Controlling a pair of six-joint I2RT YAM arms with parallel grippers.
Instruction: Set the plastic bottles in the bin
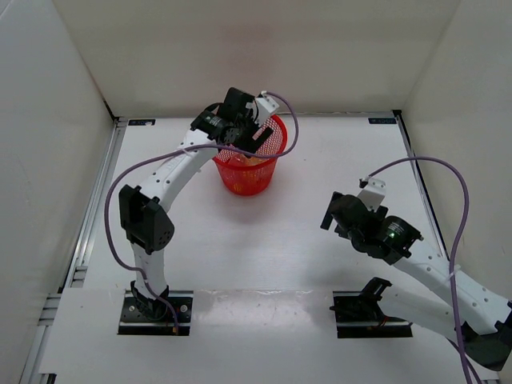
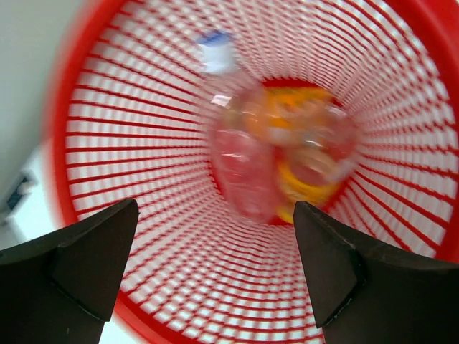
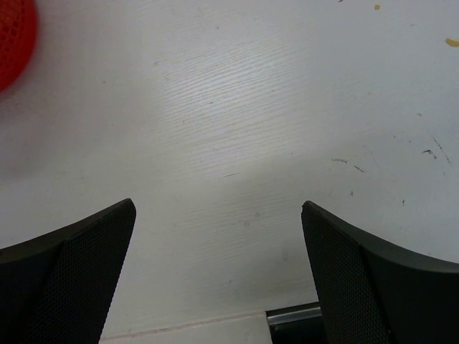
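Observation:
The red mesh bin [image 1: 245, 181] stands at the back middle of the table. My left gripper [image 1: 253, 136] hangs over its mouth, open, with nothing between the fingers. In the left wrist view the left gripper [image 2: 215, 209] looks at a slant into the bin [image 2: 136, 129]. A clear bottle with a white cap [image 2: 240, 168] shows blurred inside it. Below lie an orange bottle [image 2: 297, 107] and a small clear one with a yellow band [image 2: 308, 185]. My right gripper [image 1: 334, 213] is open over bare table, well right of the bin, and its wrist view shows the right gripper [image 3: 219, 206] empty.
White walls close in the table on the left, back and right. A dark slot [image 3: 294, 315] at the table's near edge shows below the right gripper. The bin's side [image 3: 13, 36] sits at the far left of the right wrist view.

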